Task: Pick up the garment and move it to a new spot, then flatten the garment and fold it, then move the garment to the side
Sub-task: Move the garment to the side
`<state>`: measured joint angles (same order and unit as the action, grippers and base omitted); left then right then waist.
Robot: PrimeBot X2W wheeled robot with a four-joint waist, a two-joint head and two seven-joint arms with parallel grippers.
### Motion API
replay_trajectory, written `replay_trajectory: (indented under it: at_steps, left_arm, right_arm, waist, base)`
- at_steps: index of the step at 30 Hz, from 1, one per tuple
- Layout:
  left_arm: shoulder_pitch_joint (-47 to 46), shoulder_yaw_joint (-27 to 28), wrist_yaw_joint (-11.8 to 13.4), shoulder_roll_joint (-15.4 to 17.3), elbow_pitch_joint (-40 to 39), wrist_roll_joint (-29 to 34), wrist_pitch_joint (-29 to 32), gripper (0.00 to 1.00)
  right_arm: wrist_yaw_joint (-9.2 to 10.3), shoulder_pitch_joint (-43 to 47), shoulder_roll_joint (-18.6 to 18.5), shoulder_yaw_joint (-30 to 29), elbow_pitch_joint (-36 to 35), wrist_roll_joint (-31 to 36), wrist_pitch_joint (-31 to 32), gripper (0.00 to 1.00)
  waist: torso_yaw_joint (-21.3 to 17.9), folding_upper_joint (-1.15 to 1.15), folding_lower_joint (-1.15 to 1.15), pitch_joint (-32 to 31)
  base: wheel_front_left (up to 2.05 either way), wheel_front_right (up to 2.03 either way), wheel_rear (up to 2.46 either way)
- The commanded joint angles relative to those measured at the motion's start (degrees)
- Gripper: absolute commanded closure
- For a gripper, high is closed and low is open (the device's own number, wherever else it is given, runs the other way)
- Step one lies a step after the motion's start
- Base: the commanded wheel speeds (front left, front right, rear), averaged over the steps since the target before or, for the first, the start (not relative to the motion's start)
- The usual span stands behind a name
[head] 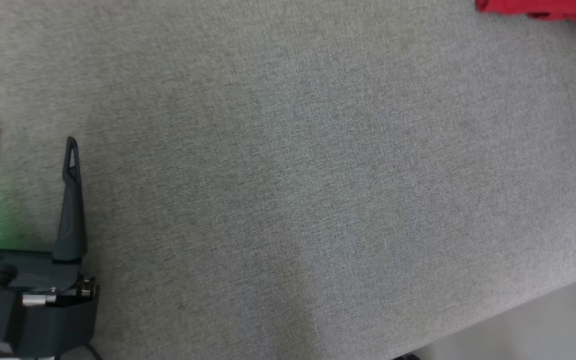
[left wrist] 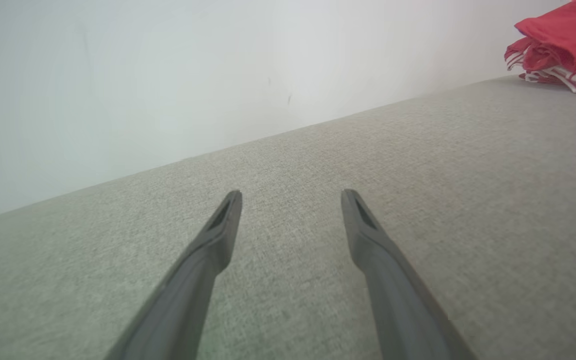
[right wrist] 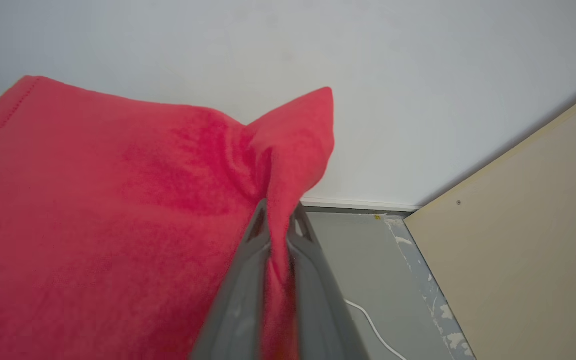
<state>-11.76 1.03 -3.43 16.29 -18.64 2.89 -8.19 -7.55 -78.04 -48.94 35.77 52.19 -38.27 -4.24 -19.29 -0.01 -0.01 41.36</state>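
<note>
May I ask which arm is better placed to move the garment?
Right: the right end effector is shut on the garment; the left end effector hangs open over the grey surface, holding nothing.

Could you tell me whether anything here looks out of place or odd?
The red garment with white stripes lies crumpled at the far right of the grey woven surface, the right tool pinching a peak of it. Beside the beige panel, the floor shows flaking pale patches and a loose white cable.
</note>
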Motion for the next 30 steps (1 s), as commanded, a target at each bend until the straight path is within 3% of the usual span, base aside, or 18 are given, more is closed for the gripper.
replay_trajectory:
  at_steps: [1,10,11,12,13,21,30]
  left_arm:
    - [-1.64,-1.61,-0.08,-0.66,1.42,0.33,0.77,0.0]
    - [-1.34,-1.6,0.13,0.54,-1.59,0.79,2.81,0.0]
    - [-1.23,-1.66,0.2,0.56,-1.49,0.77,2.87,0.0]
    - [-1.06,-1.73,0.27,0.54,-1.28,0.76,2.87,0.0]
    - [-0.92,-1.93,0.22,0.42,-1.05,0.7,2.82,0.0]
    - [0.29,-2.04,1.32,-0.66,1.53,-0.53,0.58,0.0]
    - [4.84,-0.82,3.55,-2.95,6.9,-3.2,-4.16,0.0]
  right_arm:
    - [0.19,-1.25,0.25,0.83,0.49,1.16,-1.18,1.0]
    - [0.19,-5.34,2.3,3.35,4.73,3.09,-3.68,1.0]
    - [0.19,-5.73,2.48,3.56,5.02,3.29,-4.17,0.84]
    - [0.19,-6.05,2.72,3.66,5.39,3.62,-4.87,0.04]
    - [0.19,-6.14,2.93,3.72,5.87,3.67,-5.28,0.0]
    - [0.19,-7.23,3.54,4.12,8.5,4.39,-7.16,0.0]
    - [0.19,-3.6,5.35,4.54,3.69,2.87,-10.44,0.0]
  waist:
    - [-2.23,0.01,0.01,2.65]
    - [-3.49,0.01,0.01,4.35]
    - [-3.55,0.01,0.01,4.35]
    - [-3.61,0.01,0.01,4.23]
    - [-3.55,0.01,0.01,4.01]
    - [-2.15,0.01,0.01,-0.46]
    - [1.19,0.01,0.01,-12.63]
  base:
    - [0.0,0.0,0.0]
    - [0.0,0.0,0.0]
    - [0.0,0.0,0.0]
    - [0.0,0.0,0.0]
    - [0.0,0.0,0.0]
    - [0.0,0.0,0.0]
    - [0.0,0.0,0.0]
